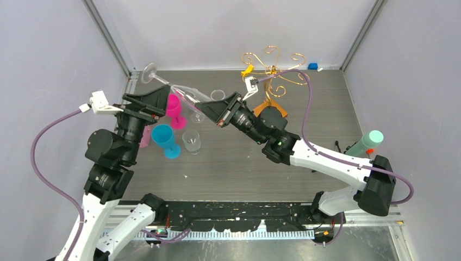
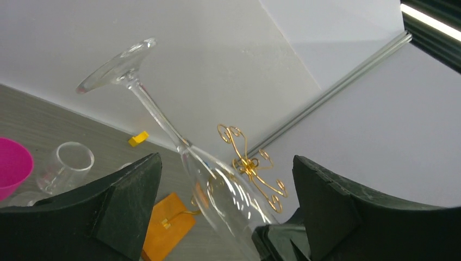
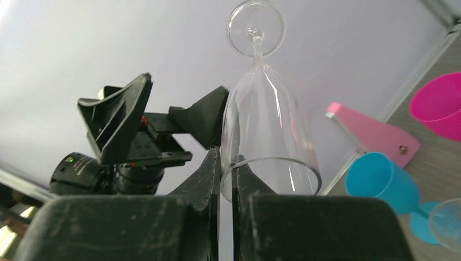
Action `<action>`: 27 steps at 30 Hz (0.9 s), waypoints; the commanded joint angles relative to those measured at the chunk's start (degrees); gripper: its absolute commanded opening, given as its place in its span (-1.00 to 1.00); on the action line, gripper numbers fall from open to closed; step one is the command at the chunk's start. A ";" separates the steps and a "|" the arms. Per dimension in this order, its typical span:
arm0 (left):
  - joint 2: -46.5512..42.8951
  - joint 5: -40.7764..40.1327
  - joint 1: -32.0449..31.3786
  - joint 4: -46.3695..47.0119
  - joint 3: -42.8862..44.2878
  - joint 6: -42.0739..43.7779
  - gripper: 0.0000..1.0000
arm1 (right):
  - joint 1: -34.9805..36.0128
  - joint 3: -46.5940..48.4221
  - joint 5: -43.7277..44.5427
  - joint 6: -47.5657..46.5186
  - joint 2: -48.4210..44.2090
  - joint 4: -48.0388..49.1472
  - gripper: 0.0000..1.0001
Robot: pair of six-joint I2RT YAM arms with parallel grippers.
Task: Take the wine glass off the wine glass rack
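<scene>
Pinching the rim of the clear wine glass between nearly closed fingers, your right pincer carries it in the air above the tabletop. The glass is well apart from the gold wire wine glass rack, which stands on its orange base toward the back wall. Your left pincer stands wide, its fingertips short of the bowl, touching it nowhere that shows. The glass lies tilted, its long axis running from the mouth at the right pincer out to the round foot, which points to the far left. Judged from this, the glass is off the rack and only the right arm bears it, so setting it down falls to that arm. No brand, label or writing can be read on anything.
</scene>
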 commanded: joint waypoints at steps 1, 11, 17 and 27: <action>-1.01 4.88 -0.20 -5.46 2.34 5.09 0.90 | -0.18 4.33 7.31 -7.56 -4.05 0.74 -0.99; -1.47 8.62 -0.20 -16.48 7.91 19.97 0.95 | -0.26 16.50 9.61 -22.17 -7.26 -29.42 -0.99; -2.03 7.30 -0.20 -25.33 13.06 28.33 0.96 | -0.22 25.95 6.94 -30.47 -8.44 -56.98 -0.99; -1.17 7.36 -0.20 -36.24 15.68 35.06 0.99 | 0.01 36.08 12.56 -41.39 -1.55 -90.10 -0.99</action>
